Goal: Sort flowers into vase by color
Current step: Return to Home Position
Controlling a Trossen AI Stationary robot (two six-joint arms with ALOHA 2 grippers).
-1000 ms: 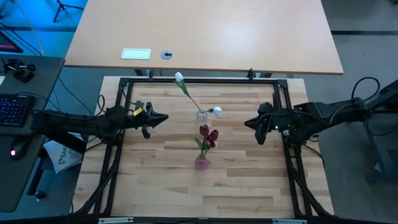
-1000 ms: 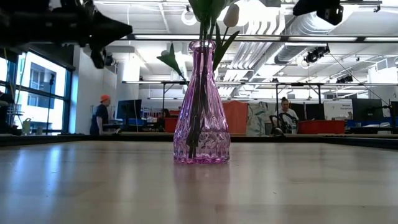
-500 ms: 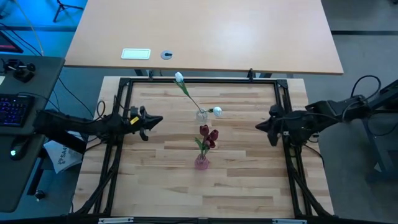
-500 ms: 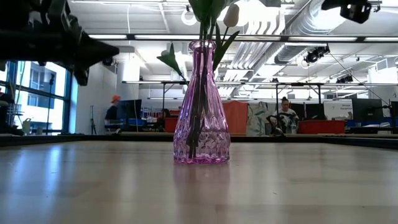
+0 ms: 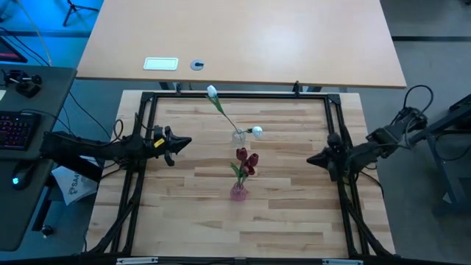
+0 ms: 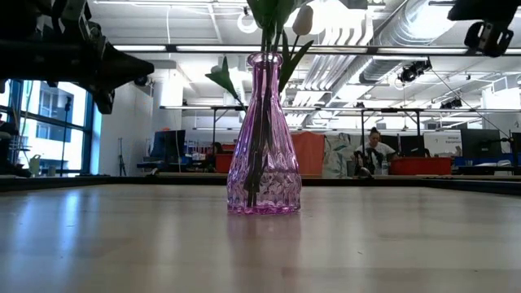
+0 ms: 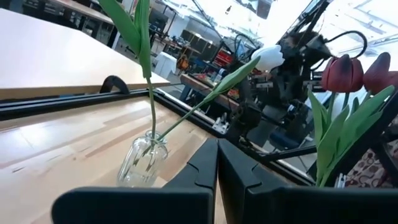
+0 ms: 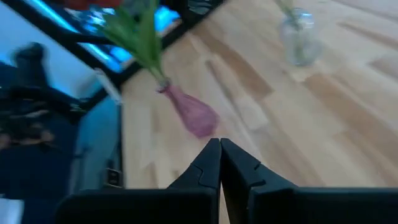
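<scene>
A pink glass vase [image 5: 238, 193] [image 6: 264, 138] [image 8: 193, 114] stands on the wooden table and holds the dark red tulips [image 5: 247, 159] [image 7: 351, 71]. A small clear glass vase [image 5: 238, 136] [image 7: 142, 160] [image 8: 299, 37] farther back holds two white tulips [image 5: 212, 91] [image 5: 257, 132], their stems leaning out. My left gripper [image 5: 188, 141] [image 7: 217, 163] hovers shut over the table's left part. My right gripper [image 5: 310, 159] [image 8: 220, 157] hovers shut at the table's right edge. Neither touches anything.
A black metal frame [image 5: 143, 99] borders the wooden table. A light desk [image 5: 243, 37] lies beyond the far edge. In the low view a person [image 6: 374, 150] sits far back in the room. Bare wood spreads in front of the vases.
My right gripper has drawn back toward the table's right edge and a little nearer. My left gripper has pulled back slightly toward the left edge, then held still. Both vases and the flowers have stayed where they were.
</scene>
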